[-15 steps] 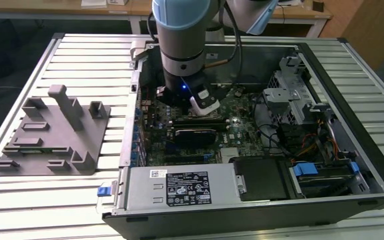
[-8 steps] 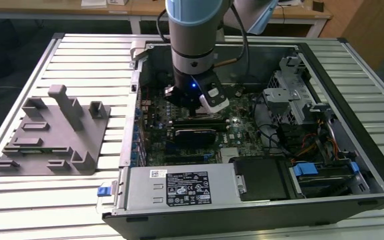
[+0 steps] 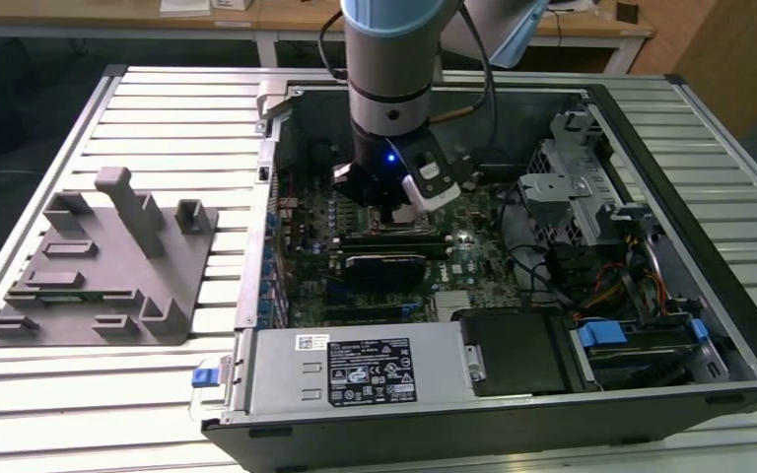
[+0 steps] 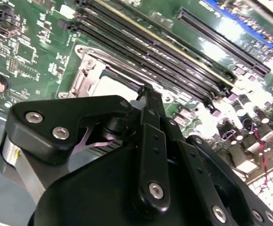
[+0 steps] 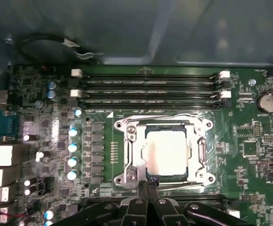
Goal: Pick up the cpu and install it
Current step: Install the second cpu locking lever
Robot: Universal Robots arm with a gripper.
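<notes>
Exterior view is showing an open computer case (image 3: 694,325) lying on a slatted metal desk (image 3: 155,128), with the robot arm (image 3: 394,59) reaching down into it so that the tool (image 3: 398,219) is hanging just above the green motherboard (image 3: 471,271). A blue light is glowing on the wrist. Toward the exterior view's left, a grey plastic fixture block (image 3: 103,266) is sitting on the desk, well apart from the case. A black label with white print is lying on the power supply (image 3: 352,370) at the near edge of the case, and a smaller white sticker is sitting beside it; the writing on both is too small to make out. In the first wrist view the cpu (image 5: 167,151) is lying flat inside the metal-framed socket (image 5: 127,155), its pale silver top facing up, with four long memory slots (image 5: 148,87) running just beside the socket. The tool's (image 5: 148,184) thin black fingertips are standing together at the socket's edge, just beside the cpu, and are not gripping it. In the second wrist view the black tool (image 4: 148,94) is likewise pinched closed over the socket, where the cpu's (image 4: 113,87) light surface is peeking out past the fingers (image 4: 150,136).
</notes>
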